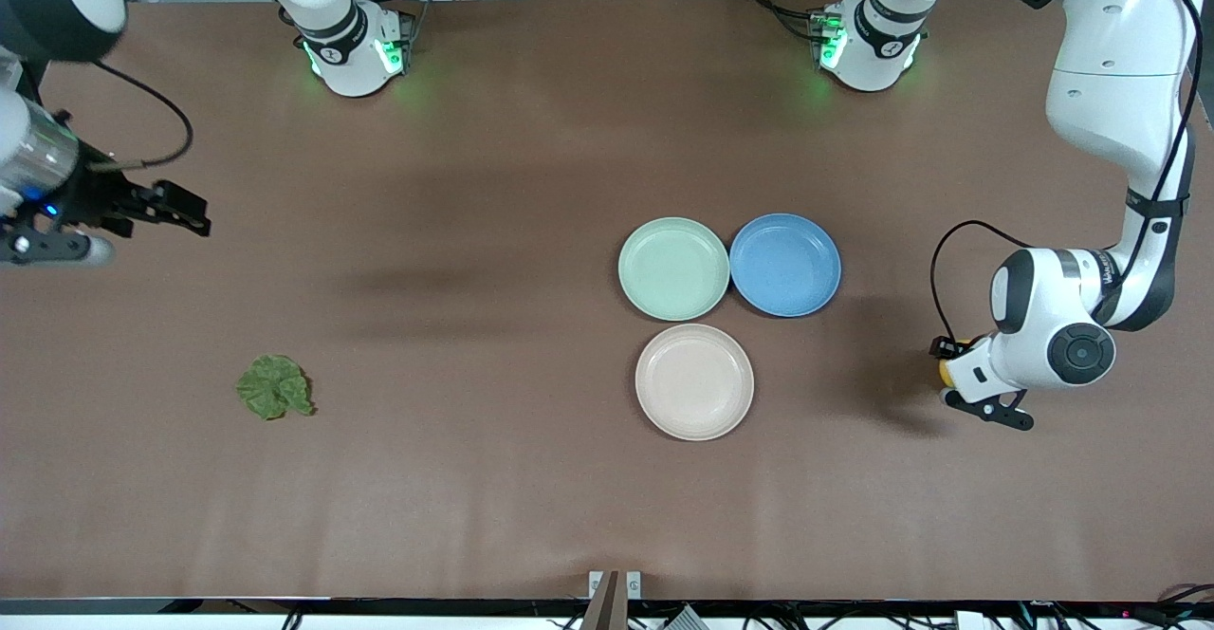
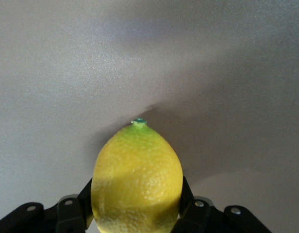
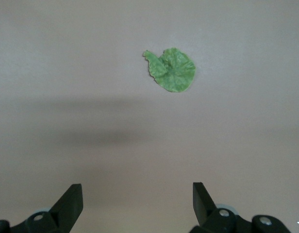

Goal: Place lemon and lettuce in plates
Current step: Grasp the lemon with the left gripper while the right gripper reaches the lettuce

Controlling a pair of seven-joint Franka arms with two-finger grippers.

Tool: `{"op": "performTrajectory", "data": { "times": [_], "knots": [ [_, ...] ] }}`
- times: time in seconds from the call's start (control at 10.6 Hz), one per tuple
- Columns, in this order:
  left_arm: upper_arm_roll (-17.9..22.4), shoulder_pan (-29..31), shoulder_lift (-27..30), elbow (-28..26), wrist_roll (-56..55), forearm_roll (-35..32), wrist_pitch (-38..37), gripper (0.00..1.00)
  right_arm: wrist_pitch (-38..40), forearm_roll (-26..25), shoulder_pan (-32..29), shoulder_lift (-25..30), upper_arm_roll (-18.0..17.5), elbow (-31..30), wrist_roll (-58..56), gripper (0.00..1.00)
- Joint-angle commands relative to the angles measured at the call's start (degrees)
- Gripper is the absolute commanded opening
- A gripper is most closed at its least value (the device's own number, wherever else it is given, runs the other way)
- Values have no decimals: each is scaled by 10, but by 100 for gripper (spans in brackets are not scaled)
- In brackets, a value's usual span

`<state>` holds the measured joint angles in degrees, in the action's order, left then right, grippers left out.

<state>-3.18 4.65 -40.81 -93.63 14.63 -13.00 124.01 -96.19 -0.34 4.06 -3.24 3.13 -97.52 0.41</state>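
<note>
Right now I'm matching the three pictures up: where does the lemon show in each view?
Front view: only a yellow sliver of the lemon shows under the left gripper, toward the left arm's end of the table.
Left wrist view: the lemon fills the lower middle, clamped between the jaws.
Right wrist view: not in it.
Shared landmark: the brown table.

Matt brown table (image 1: 493, 478); lemon (image 2: 137, 179) with pebbled, faintly glossy rind; crinkled matt lettuce (image 1: 275, 387) leaf; smooth plates (image 1: 673, 268) (plastic-looking, satin); black matt fingers (image 3: 70, 206).
</note>
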Motion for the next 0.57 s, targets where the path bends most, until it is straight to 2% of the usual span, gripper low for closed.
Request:
{"op": "performTrajectory", "data": {
  "times": [0.0, 0.09, 0.19, 0.28, 0.47],
  "knots": [
    [-4, 0, 10, 36, -4, 52, 0, 0, -78, 0, -7, -19, 1, -57, -12, 100],
    [-10, 2, 19, 41, -7, 106, 0, 0, -127, -1, -19, -34, 1, -80, -12, 100],
    [-22, 0, 20, 49, -10, 175, 0, 0, -161, -3, -26, -54, 1, -88, -12, 100],
    [-24, -3, 21, 64, -26, 217, 0, 0, -187, -7, -29, -79, 1, -88, -13, 100],
    [-46, -6, 23, 74, -87, 228, 0, 0, -239, -7, -41, -127, 1, -89, -13, 100]
  ]
}}
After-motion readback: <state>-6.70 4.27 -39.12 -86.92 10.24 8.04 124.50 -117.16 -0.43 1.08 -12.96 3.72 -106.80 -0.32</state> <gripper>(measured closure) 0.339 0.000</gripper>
